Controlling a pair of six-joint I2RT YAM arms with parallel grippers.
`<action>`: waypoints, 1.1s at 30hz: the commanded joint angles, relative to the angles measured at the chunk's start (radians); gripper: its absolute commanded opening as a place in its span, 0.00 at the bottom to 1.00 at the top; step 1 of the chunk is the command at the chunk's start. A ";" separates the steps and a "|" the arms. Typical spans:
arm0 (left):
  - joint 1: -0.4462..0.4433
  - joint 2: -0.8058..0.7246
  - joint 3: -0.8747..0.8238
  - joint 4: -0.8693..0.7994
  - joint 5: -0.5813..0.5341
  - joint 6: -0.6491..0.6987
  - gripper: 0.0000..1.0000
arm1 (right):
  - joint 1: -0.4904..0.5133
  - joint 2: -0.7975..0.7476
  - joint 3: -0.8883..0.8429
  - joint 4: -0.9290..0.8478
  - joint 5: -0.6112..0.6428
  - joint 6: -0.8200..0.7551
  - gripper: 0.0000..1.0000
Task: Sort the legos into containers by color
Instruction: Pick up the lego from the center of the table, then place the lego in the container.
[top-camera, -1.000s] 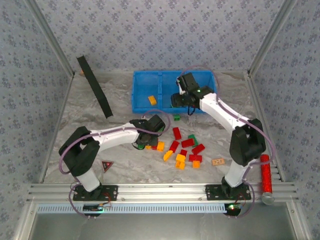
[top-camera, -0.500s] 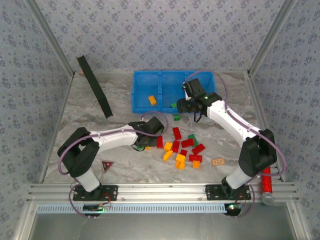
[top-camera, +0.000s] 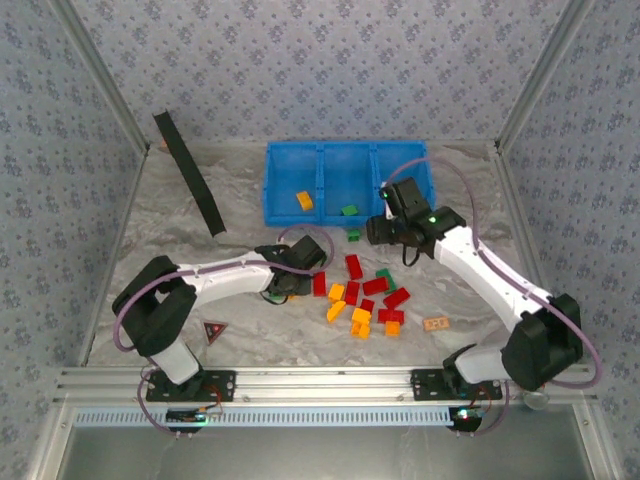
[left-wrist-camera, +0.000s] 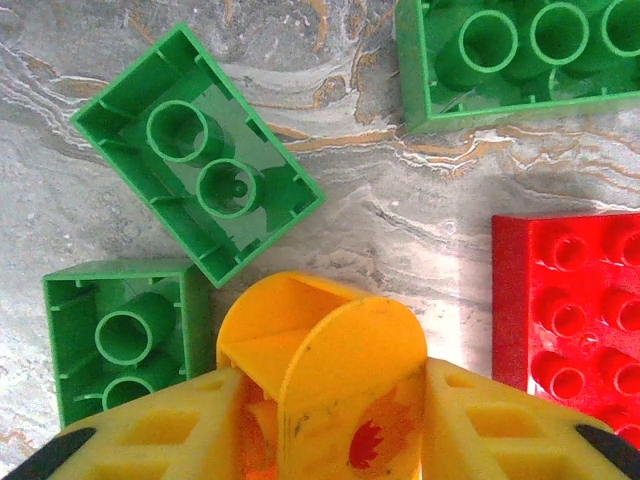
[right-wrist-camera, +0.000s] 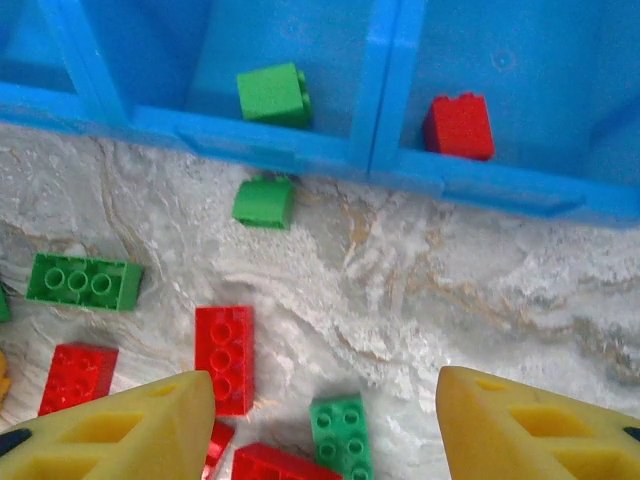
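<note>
left gripper (left-wrist-camera: 330, 415) clamps yellow lego (left-wrist-camera: 320, 345) (fingers touching both sides); right gripper (right-wrist-camera: 320, 400) spread, holding nothing, near blue tray (right-wrist-camera: 385, 150).

Loose legos (top-camera: 353, 266) lie before blue containers (top-camera: 322, 172); three sorted.

Bright, even overhead light; soft shadows; wrist close-ups sharp, slight glare.
</note>
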 joint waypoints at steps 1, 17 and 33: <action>0.004 0.043 -0.046 -0.112 0.024 0.000 0.30 | 0.007 -0.098 -0.077 -0.055 -0.008 0.065 0.63; 0.056 -0.115 0.271 -0.258 -0.027 0.158 0.29 | 0.021 -0.389 -0.484 0.029 -0.144 0.390 0.64; 0.323 0.174 0.682 -0.205 0.041 0.317 0.30 | 0.107 -0.491 -0.611 0.146 -0.095 0.522 0.68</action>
